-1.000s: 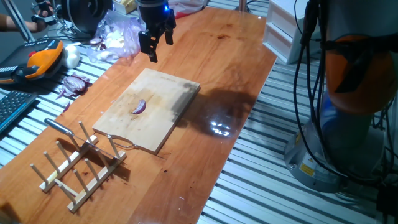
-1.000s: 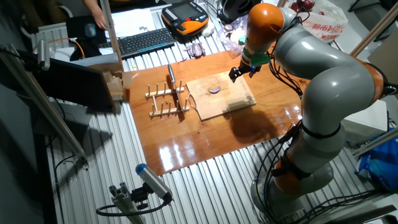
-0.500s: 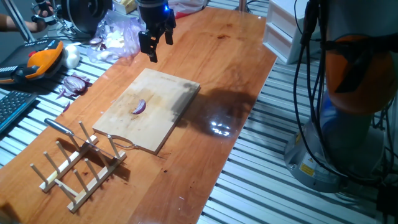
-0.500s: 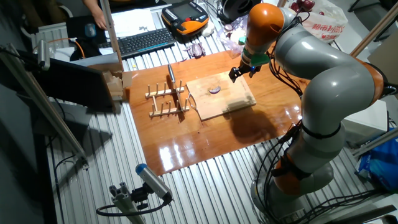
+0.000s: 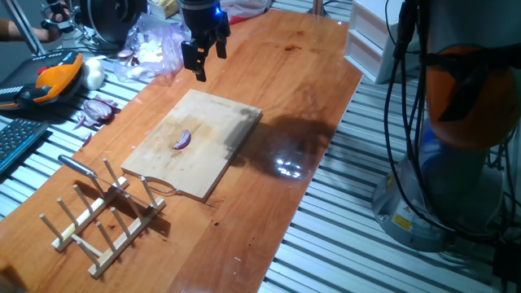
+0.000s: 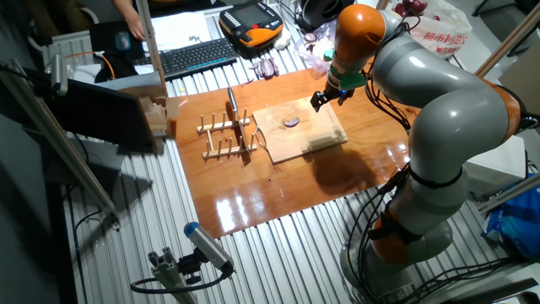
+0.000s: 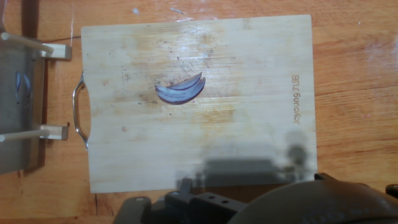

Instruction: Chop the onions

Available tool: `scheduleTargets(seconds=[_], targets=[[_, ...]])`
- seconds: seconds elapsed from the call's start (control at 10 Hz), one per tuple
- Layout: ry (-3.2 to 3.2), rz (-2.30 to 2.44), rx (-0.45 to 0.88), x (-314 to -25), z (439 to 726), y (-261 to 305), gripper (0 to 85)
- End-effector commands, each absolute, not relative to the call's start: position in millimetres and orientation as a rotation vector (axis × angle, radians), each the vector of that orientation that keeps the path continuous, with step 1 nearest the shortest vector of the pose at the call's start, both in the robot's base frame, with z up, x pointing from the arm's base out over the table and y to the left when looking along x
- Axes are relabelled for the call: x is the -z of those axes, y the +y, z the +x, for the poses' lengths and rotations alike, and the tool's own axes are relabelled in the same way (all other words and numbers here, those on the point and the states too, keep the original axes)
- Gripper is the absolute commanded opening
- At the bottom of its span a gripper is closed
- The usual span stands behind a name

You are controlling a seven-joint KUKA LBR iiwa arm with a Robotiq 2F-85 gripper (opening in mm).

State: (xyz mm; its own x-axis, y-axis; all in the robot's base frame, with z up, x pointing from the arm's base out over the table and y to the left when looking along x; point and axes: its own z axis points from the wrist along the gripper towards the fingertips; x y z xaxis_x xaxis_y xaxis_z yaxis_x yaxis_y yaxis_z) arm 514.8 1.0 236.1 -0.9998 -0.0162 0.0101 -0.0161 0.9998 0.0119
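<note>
Hand view puts the onion wedge (image 7: 181, 91) near the middle of the wooden board (image 7: 249, 74), a little toward its metal handle (image 7: 77, 118) — lying flat, whole and uncut. Your gripper (image 5: 201, 55) hangs above the board's far edge, well clear of the wedge, fingers parted and holding nothing. The knife (image 5: 81, 168) sits in the wooden rack (image 5: 102, 220) just beyond the board's handle end, so you likely need that first — take it by the handle, blade down. Then come square across the wedge's curve and press straight down so it doesn't skid.
</note>
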Motion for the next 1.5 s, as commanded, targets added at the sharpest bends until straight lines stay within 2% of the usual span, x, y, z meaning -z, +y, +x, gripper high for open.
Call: scheduleTargets(seconds=[0.0,1.4], targets=[[-2.917,0.427,0.018,-235.9,514.9,0.7,0.0],[-2.929,0.401,0.017,-235.7,514.5,-0.3,0.0]])
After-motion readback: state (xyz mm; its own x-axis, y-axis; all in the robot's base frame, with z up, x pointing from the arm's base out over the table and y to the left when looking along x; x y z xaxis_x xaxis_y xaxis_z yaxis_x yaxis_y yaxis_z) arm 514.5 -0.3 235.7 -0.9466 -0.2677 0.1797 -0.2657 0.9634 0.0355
